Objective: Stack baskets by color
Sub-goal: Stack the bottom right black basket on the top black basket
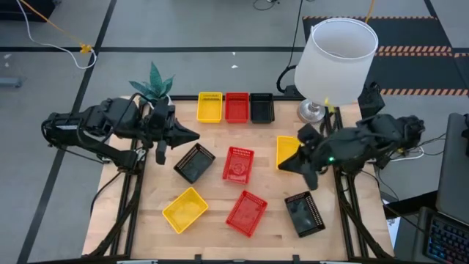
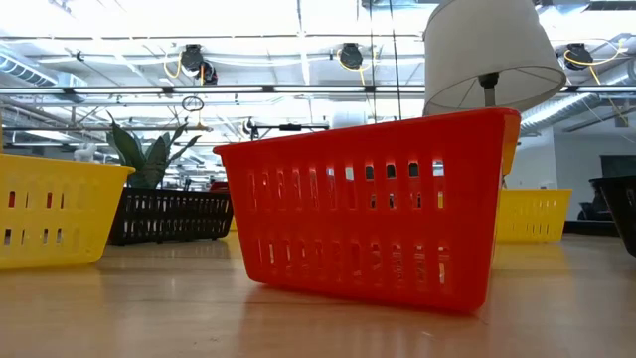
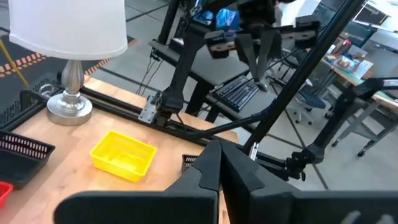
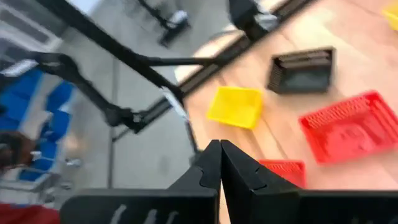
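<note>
- Left gripper (image 1: 192, 136): fingers pressed together, nothing between them; it hangs over the table's left side, tip pointing toward the middle, just above the black basket (image 1: 194, 162) that lies tilted there.
- Right gripper (image 1: 284, 166): fingers likewise clenched on nothing; it hangs over the right side, its tip beside the yellow basket (image 1: 287, 150) at that edge, partly covering it from above.
- Far edge of the table (image 1: 212, 183): three baskets in a tidy row, touching side by side — yellow (image 1: 209, 107), red (image 1: 236, 107), black (image 1: 261, 108).
- Centre: a red basket (image 1: 237, 163), slightly tilted, between the two grippers.
- Near edge: a yellow basket (image 1: 185, 209) on the left, a red one (image 1: 246, 213) in the middle, a black one (image 1: 304, 213) on the right; all askew, apart from one another.
- No basket sits inside another.
- Low view: the near red basket fills the foreground, upright on the wood.
- White lampshade (image 1: 337, 60) on its lamp stands at the far right corner; a green plant (image 1: 154, 82) at the far left corner.
</note>
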`<state>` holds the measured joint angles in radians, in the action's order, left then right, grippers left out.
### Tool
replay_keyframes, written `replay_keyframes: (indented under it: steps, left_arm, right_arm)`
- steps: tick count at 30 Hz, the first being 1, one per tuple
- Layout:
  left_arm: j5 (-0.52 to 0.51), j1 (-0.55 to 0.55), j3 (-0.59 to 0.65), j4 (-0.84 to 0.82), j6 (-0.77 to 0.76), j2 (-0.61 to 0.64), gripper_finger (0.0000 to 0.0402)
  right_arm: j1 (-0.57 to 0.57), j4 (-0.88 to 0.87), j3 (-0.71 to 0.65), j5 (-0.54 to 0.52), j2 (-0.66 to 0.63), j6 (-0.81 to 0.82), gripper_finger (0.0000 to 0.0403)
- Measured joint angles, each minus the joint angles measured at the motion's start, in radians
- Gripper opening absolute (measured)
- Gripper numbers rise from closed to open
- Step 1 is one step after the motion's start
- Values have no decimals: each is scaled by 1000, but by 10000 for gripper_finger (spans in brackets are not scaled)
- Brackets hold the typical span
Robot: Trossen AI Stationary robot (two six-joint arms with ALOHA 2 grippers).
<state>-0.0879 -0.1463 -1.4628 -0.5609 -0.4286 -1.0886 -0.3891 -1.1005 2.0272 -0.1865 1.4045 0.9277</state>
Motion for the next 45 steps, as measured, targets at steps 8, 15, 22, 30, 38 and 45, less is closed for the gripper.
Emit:
replay_keyframes:
  steps: [8,15,22,30,38,45]
  left_arm:
    - [1,-1,0,-99,-29,0,5]
    - [0,-1,0,-111,-44,0,5]
    - [0,-1,0,-110,-41,0,5]
    - [-3,-1,0,-110,-43,0,5]
    - [-12,-1,0,-109,-43,0,5]
    - [-12,-1,0,-109,-46,0,5]
  right_arm:
    - [-77,-301,118,43,107,203,0]
    - [-126,-472,102,87,113,422,0]
    - [-144,-471,18,141,107,449,0]
    - [-141,-471,-196,278,42,468,2]
    - [-144,-435,-478,399,-56,634,51]
    - [-146,-324,-677,454,-107,684,103]
